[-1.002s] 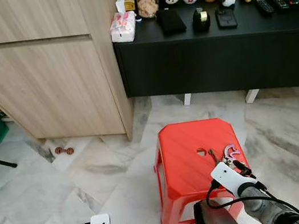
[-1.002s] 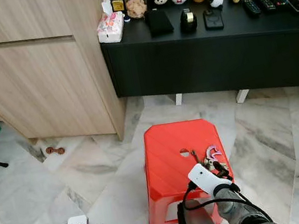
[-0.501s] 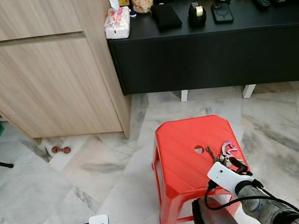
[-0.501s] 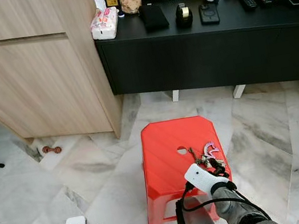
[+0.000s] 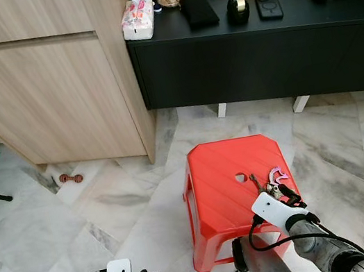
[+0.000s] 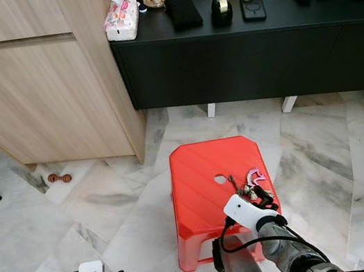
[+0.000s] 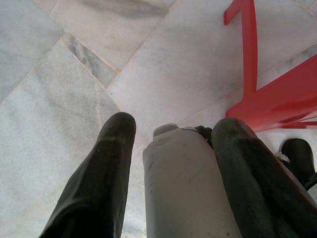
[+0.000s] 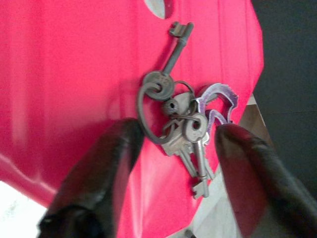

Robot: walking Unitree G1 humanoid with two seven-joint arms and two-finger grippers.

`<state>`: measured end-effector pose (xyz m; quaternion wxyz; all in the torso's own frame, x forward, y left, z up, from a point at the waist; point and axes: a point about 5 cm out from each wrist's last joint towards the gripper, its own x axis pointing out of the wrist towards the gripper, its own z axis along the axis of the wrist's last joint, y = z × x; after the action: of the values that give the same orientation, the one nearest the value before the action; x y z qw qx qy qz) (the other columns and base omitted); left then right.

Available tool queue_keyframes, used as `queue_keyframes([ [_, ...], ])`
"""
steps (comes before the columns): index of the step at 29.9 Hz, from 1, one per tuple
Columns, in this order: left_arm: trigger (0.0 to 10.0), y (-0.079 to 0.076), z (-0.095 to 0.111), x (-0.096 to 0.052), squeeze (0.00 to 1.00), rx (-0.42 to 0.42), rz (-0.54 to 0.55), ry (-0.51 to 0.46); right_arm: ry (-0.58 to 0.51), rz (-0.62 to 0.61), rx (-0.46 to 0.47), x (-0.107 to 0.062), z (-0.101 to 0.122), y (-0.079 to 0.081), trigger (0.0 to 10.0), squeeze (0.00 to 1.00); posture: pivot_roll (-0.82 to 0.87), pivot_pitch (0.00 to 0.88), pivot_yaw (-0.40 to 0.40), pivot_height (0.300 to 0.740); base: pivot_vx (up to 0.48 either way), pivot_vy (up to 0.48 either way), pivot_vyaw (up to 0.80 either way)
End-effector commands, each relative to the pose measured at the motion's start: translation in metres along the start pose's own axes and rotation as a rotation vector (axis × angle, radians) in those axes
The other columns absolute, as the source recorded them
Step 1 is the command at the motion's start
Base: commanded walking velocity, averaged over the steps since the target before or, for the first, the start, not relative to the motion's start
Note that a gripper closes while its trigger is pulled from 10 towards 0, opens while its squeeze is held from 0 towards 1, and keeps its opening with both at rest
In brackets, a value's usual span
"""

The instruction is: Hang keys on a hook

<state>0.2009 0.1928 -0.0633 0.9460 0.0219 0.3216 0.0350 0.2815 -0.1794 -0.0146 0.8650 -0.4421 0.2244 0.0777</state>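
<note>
1. Step: pickup of keys, pre-grasp. Keys lie on the red stool, near its right edge, just right of the hole in the seat; bunch = big ring, one long old-style key pointing toward the hole, a few small keys, a purple/white fob.
2. R gripper sits low over the stool's front-right part, fingers spread apart, one each side of the bunch, nothing held yet. Can't tell if tips touch the seat.
3. L gripper hangs idle near the floor beside the stool leg, fingers apart, empty.
4. Next, as I judge it: push R gripper a bit further so the ring is between the tips, then close on the ring or key cluster, lift. Risk: keys are flat on slick plastic and close to the edge, so could slide off or the pinch catches only the fob.
5. No hook seen in these views; robot likely needs to stand up/turn to find it after the grasp. Task early, approx. first third.
6. Vs 1 s ago: head cam has tilted/moved, so the black cabinet top and toys now sit higher in frame, stool more central. Keys same spot on stool. R gripper has crept slightly fwd toward the keys; L arm unchanged.
</note>
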Motion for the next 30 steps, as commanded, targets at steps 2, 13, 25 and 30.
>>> queue_keyframes([
  [2, 10.0, -0.018, -0.076, -0.036, 0.0, -0.011, -0.061, 0.305, 0.012, 0.026, -0.003, -0.003, -0.005, 0.006, 0.0, 0.0, 0.07, 0.262, -0.079, 0.605, 0.0, 0.0, 0.0],
  [13, 10.0, -0.018, -0.075, -0.035, 0.0, -0.008, -0.06, 0.302, 0.012, 0.054, 0.003, -0.003, -0.005, 0.008, 0.0, 0.0, 0.07, 0.256, -0.082, 0.605, 0.0, 0.0, 0.0],
  [25, 10.0, -0.019, -0.075, -0.035, 0.0, -0.002, -0.061, 0.303, 0.009, 0.091, 0.002, -0.005, -0.004, 0.016, 0.0, 0.0, 0.07, 0.255, -0.082, 0.605, 0.0, 0.0, 0.0],
  [30, 10.0, -0.019, -0.075, -0.035, 0.0, -0.003, -0.063, 0.303, 0.006, 0.092, 0.002, -0.005, -0.003, 0.017, 0.0, 0.0, 0.07, 0.257, -0.082, 0.605, 0.0, 0.0, 0.0],
])
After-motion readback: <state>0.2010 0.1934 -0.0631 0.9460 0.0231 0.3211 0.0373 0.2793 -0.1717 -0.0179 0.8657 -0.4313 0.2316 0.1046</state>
